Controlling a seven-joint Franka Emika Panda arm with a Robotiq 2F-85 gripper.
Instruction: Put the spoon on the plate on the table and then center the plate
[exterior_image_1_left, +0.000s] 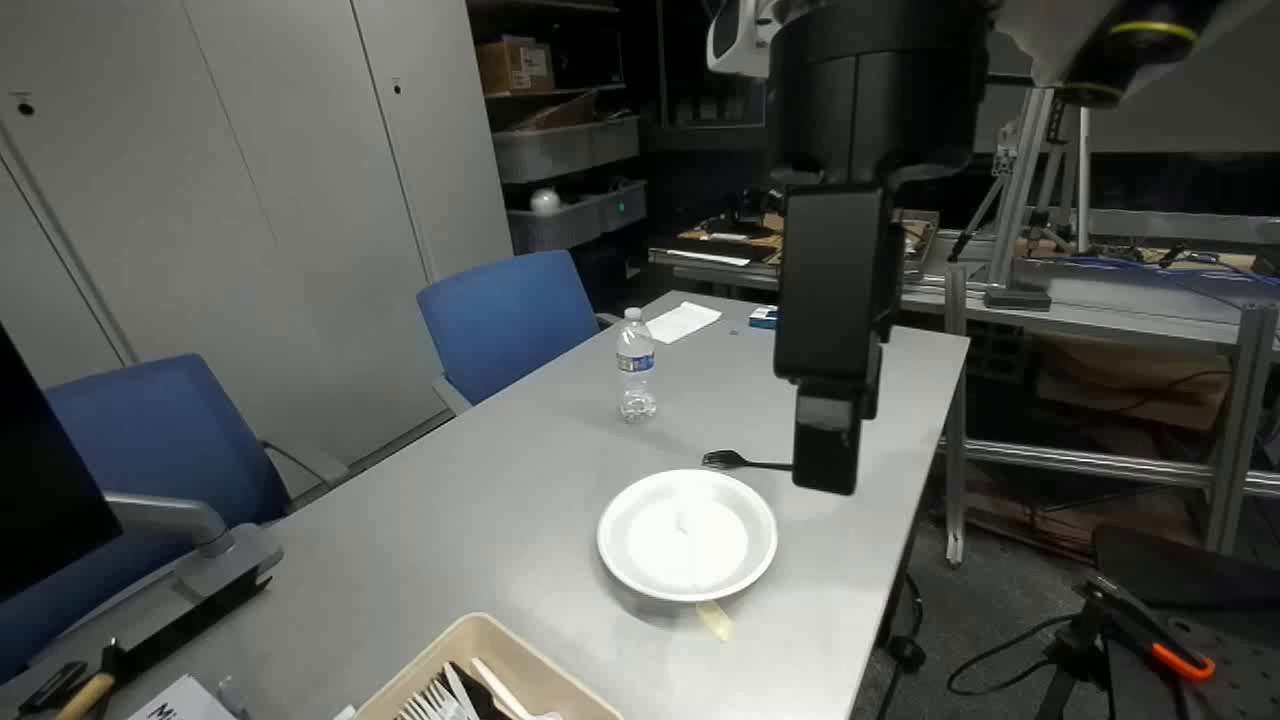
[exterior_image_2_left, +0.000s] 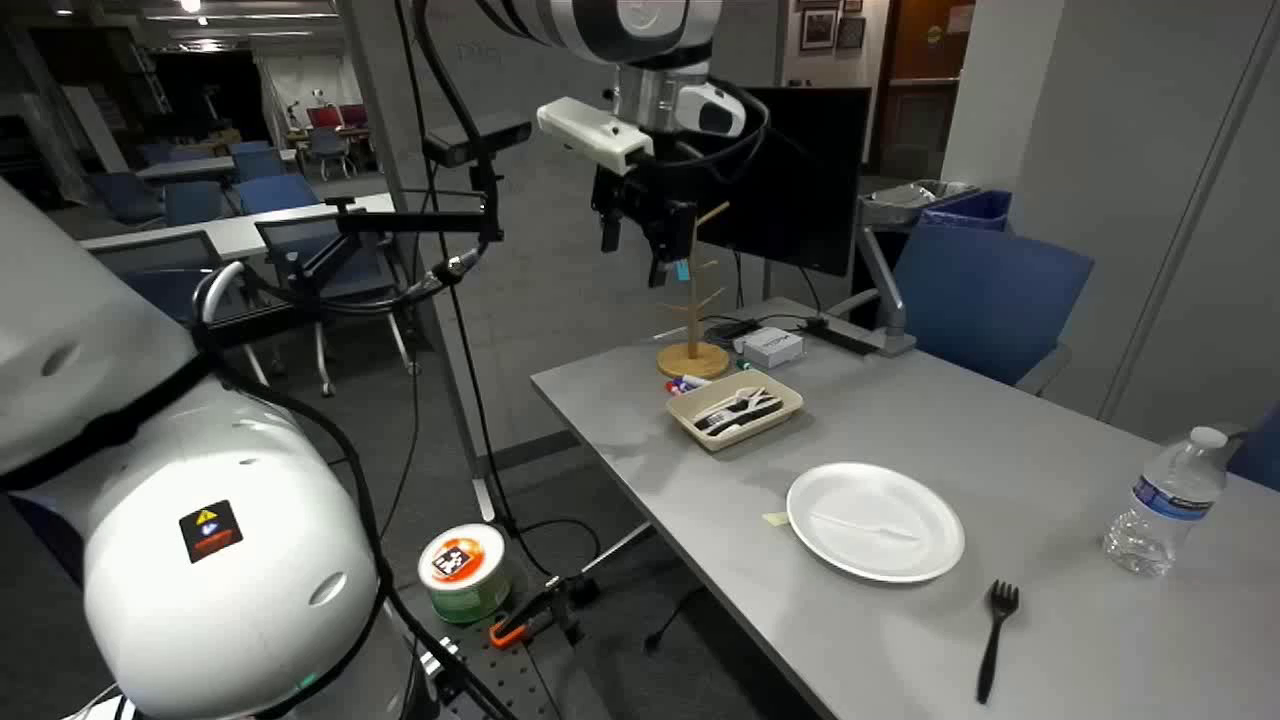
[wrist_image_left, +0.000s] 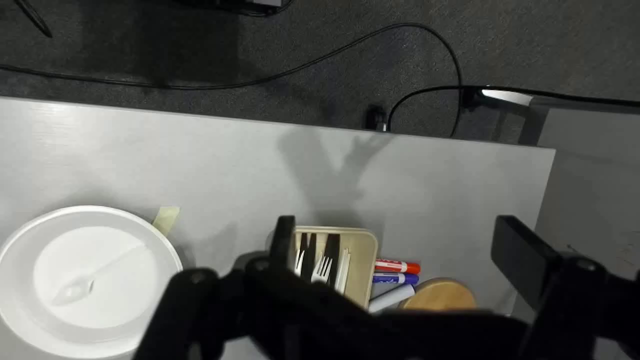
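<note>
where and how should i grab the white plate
The white plate is probably best pinched at its rim, from above, on the side nearest the edge of the table: the rim is raised, and the spoon lies clear of that stretch.

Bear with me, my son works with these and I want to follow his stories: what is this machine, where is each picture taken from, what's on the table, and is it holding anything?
The white machine is a robot arm; the black tool at its end does the grasping. Two pictures were taken from outside it, the third from its wrist, looking down past the tool. On the grey table lies a white plate with what looks like a white spoon on it. A black fork lies beside the plate, not touching it, and a clear bottle stands nearby. A tan tray holds more cutlery, with markers and a wooden stand close by. Nothing is held: the tool is open, up in the air.
</note>
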